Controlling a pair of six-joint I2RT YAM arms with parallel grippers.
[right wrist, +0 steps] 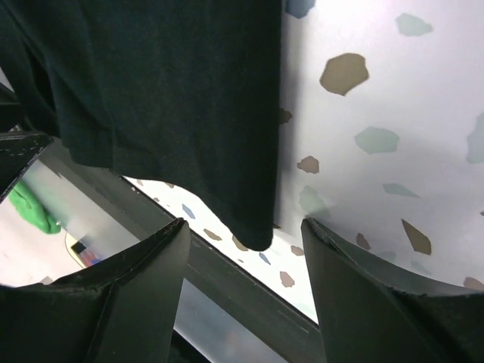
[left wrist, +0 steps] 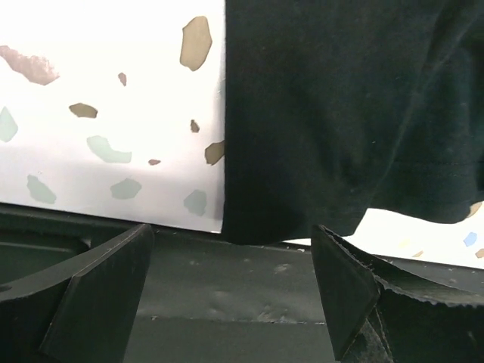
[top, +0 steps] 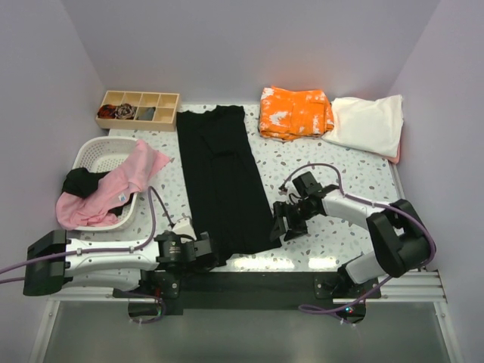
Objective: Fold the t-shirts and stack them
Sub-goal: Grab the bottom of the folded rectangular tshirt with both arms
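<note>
As it is plain soft cloth, the black shirt (top: 219, 174) should be light, limp and without stiffness, prone to drag and wrinkle on the table (top: 333, 170) if pulled by one corner.

- Position: a long narrow strip down the middle, collar end at 12 o'clock, hem at the 6 o'clock edge.
- Holds, by judgement: the two hem corners, pinched together and lifted evenly.
- Left gripper (top: 212, 253): at the hem's 7 o'clock corner, fingers spread wide, nothing between them; the cloth edge lies just ahead.
- Right gripper (top: 281, 225): at the 5 o'clock corner, likewise parted and empty, the corner between its fingers but ungripped.

Other shirts:
- Pink shirt (top: 121, 185): 9 o'clock, draped loose over the basket (top: 94, 147) rim, unfolded.
- Orange shirt (top: 295, 112): 1 o'clock, folded.
- Cream shirt (top: 370, 121): 2 o'clock, just beside the orange one, folded.

Hidden or unclear:
- A dark cloth (top: 79, 181) in the basket, mostly covered by the pink shirt — kind not determinable.
- How many layers the black strip has.
- Whether its hem overhangs the table edge; both wrist views suggest slightly.
- No label shows.
- A pink sliver under the cream shirt's right edge — too little visible to identify.
</note>
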